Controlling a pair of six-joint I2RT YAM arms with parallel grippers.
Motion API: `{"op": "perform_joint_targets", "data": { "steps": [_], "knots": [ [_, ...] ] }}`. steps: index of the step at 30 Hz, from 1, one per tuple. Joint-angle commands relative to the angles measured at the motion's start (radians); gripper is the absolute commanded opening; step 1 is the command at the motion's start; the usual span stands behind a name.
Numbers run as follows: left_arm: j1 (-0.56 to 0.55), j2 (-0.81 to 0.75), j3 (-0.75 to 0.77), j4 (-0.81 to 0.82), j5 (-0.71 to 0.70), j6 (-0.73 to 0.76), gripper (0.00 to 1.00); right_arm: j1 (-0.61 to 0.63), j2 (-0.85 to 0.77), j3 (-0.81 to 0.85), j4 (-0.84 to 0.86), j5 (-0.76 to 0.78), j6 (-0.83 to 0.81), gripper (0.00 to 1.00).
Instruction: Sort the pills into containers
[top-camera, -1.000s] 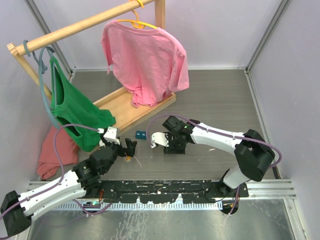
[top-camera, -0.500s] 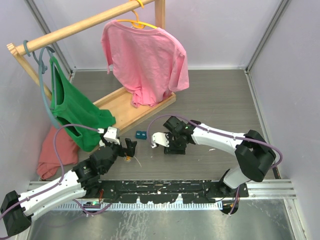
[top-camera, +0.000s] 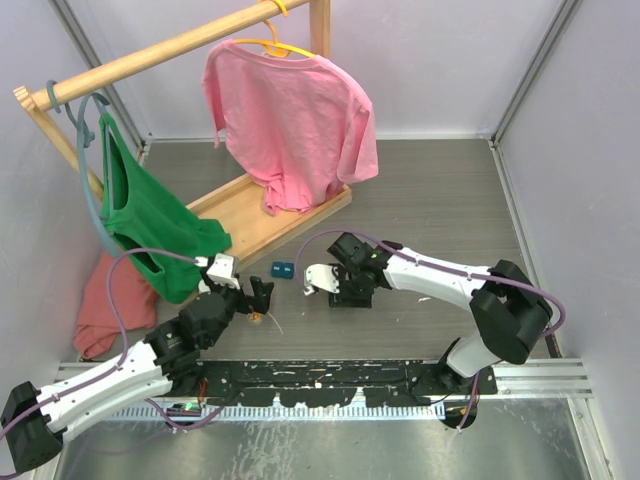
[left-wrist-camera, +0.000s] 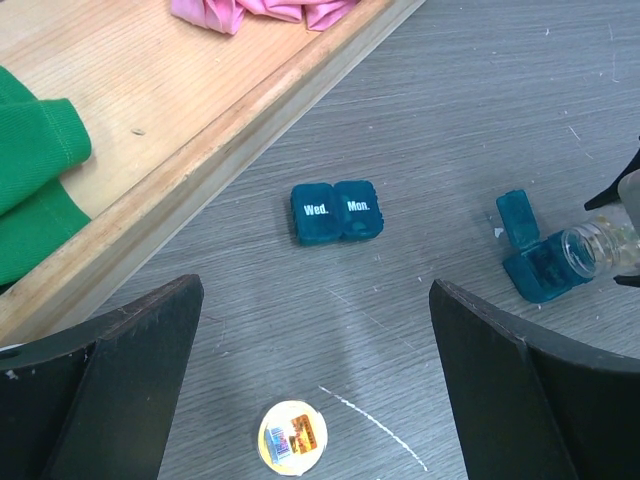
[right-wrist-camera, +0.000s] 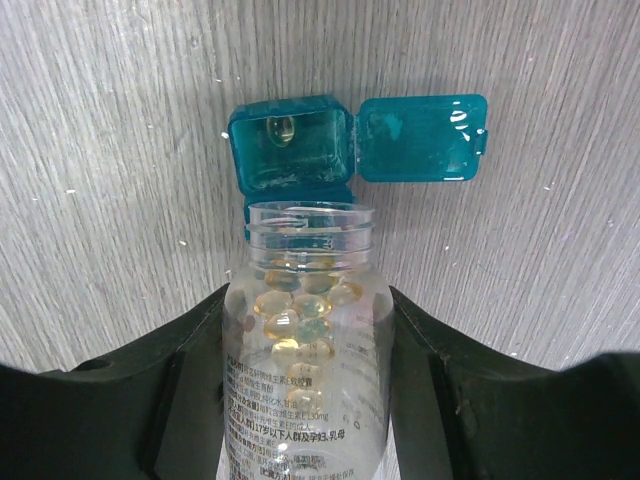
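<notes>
The left gripper (left-wrist-camera: 315, 320) hangs empty, fingers apart, above the closed teal plastic box (left-wrist-camera: 337, 211) lettered Wed. and Mon. The right gripper (right-wrist-camera: 307, 300) clamps a clear plastic pill bottle (right-wrist-camera: 305, 385), its mouth at the open teal box (right-wrist-camera: 290, 150), which seemingly has one capsule (right-wrist-camera: 281, 127) inside. Pouring is the step in hand; next, I'd say, comes a gentle tilt.

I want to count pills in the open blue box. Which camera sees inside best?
Right wrist: it looks straight into the open box, one pill inside. Left wrist shows it sideways; top view, hidden under the right gripper.
</notes>
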Motion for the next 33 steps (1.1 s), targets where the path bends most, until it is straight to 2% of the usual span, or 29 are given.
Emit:
{"op": "perform_joint_targets", "data": {
  "steps": [1,2,3,5,6,8,10,11,13,16,18,20,21,23,24,25,26,28,29,31,32,33],
  "knots": [
    [0.002,-0.013,-0.003,0.03,-0.014,0.004,0.98,-0.005,-0.03,0.006,0.065,0.05,0.013,0.01],
    [0.002,-0.011,-0.003,0.03,-0.014,0.004,0.98,-0.019,-0.011,0.044,-0.012,-0.041,0.002,0.01],
    [0.002,-0.013,-0.003,0.03,-0.013,0.004,0.98,-0.004,-0.009,0.042,-0.032,-0.07,-0.007,0.01],
    [0.002,-0.012,-0.003,0.031,-0.013,0.004,0.98,0.003,-0.039,-0.02,0.091,0.073,0.015,0.01],
    [0.001,-0.011,-0.003,0.03,-0.014,0.004,0.98,-0.018,-0.033,0.003,0.084,0.063,0.017,0.01],
    [0.002,-0.011,-0.003,0.03,-0.014,0.005,0.98,-0.017,-0.008,0.05,-0.034,-0.071,-0.008,0.01],
    [0.001,-0.01,-0.003,0.032,-0.014,0.005,0.98,0.007,-0.05,-0.02,0.092,0.071,0.014,0.01],
    [0.002,-0.011,-0.002,0.032,-0.013,0.005,0.98,-0.016,-0.042,-0.008,0.101,0.088,0.017,0.01],
    [0.002,-0.012,-0.003,0.031,-0.012,0.005,0.98,-0.026,-0.011,0.054,-0.037,-0.071,-0.006,0.01],
    [0.002,-0.011,-0.003,0.032,-0.013,0.005,0.98,-0.011,-0.051,-0.017,0.109,0.083,0.018,0.01],
    [0.002,-0.012,-0.003,0.032,-0.012,0.005,0.98,-0.017,-0.022,0.05,-0.045,-0.085,-0.011,0.01],
    [0.002,-0.011,-0.003,0.033,-0.012,0.005,0.98,0.031,-0.049,-0.015,0.078,0.069,0.013,0.01],
    [0.002,-0.011,-0.003,0.033,-0.01,0.005,0.98,0.009,-0.052,-0.023,0.094,0.087,0.017,0.01],
    [0.002,-0.013,-0.003,0.032,-0.011,0.006,0.98,-0.02,-0.021,0.052,-0.035,-0.067,0.001,0.01],
    [0.002,-0.014,-0.003,0.033,-0.011,0.007,0.98,0.01,-0.036,0.039,-0.015,-0.045,-0.002,0.01],
    [0.002,-0.013,-0.004,0.033,-0.011,0.007,0.98,0.027,-0.062,-0.009,0.072,0.043,0.01,0.01],
    [0.001,-0.012,-0.003,0.033,-0.01,0.007,0.98,0.007,-0.066,-0.024,0.11,0.096,0.015,0.01],
    [0.002,-0.013,-0.004,0.032,-0.01,0.007,0.98,-0.024,-0.016,0.058,-0.035,-0.05,0.011,0.01],
    [0.002,-0.016,-0.004,0.032,-0.009,0.007,0.98,0.004,-0.022,0.035,-0.029,-0.06,0.012,0.01],
    [0.002,-0.015,-0.005,0.032,-0.009,0.007,0.98,0.008,-0.057,-0.027,0.111,0.102,0.027,0.01],
    [0.002,-0.015,-0.005,0.032,-0.009,0.007,0.98,-0.02,-0.033,0.011,0.068,0.074,0.028,0.01],
    [0.002,-0.016,-0.004,0.032,-0.009,0.007,0.98,-0.033,-0.013,0.053,-0.012,-0.029,0.019,0.01]
  ]
}}
